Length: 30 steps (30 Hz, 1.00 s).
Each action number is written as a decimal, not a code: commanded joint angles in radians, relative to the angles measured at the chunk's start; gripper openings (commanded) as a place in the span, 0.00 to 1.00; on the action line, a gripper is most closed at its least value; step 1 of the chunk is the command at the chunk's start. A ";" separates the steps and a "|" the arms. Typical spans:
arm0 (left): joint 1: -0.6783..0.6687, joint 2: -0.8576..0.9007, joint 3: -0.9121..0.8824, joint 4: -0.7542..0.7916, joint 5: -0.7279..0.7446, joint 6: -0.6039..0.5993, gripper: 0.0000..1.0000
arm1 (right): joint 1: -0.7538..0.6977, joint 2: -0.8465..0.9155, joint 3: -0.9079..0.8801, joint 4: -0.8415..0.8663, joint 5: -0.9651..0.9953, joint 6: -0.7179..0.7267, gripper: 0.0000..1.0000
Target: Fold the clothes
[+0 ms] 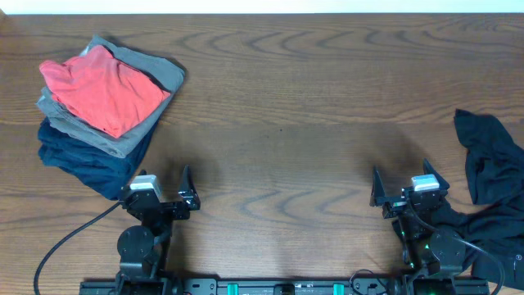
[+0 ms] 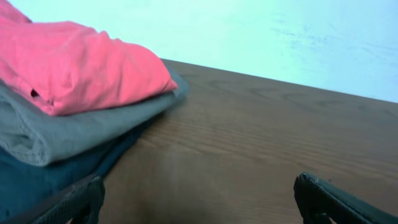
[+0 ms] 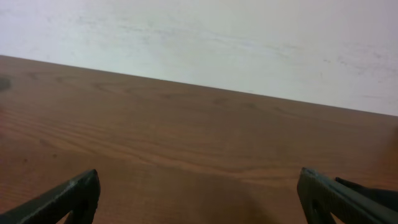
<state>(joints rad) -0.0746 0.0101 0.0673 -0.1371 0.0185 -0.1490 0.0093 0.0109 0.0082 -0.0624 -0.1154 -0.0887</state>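
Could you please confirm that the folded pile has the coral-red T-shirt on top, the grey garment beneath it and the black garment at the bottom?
Not quite. At the bottom is the navy garment, not the black one, as the overhead view shows. The coral-red T-shirt is on top, with the grey garment beneath it. The black garment lies apart, unfolded.

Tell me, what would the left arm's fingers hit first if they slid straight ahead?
Probably nothing; the left fingers would pass above the navy garment at the stack's bottom; between them only bare table shows ahead, though depth is unclear.
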 commanded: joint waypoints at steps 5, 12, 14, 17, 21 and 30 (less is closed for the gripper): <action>0.004 -0.008 -0.035 0.005 -0.007 0.108 0.98 | 0.011 -0.006 -0.003 -0.001 0.003 -0.014 0.99; 0.004 -0.008 -0.035 0.009 -0.002 0.092 0.98 | 0.011 -0.006 -0.003 -0.001 0.003 -0.014 0.99; 0.004 -0.008 -0.035 0.009 -0.002 0.093 0.98 | 0.011 -0.006 -0.003 -0.001 0.003 -0.014 0.99; 0.004 -0.008 -0.035 0.009 -0.002 0.092 0.98 | 0.011 -0.006 -0.003 -0.001 0.003 -0.014 0.99; 0.004 -0.008 -0.035 0.009 -0.002 0.092 0.98 | 0.011 -0.006 -0.003 -0.001 0.003 -0.014 0.99; 0.004 -0.006 -0.035 0.009 -0.002 0.092 0.98 | 0.011 -0.006 -0.003 -0.001 0.003 -0.014 0.99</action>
<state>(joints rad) -0.0746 0.0101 0.0620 -0.1223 0.0193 -0.0731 0.0093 0.0109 0.0082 -0.0624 -0.1154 -0.0887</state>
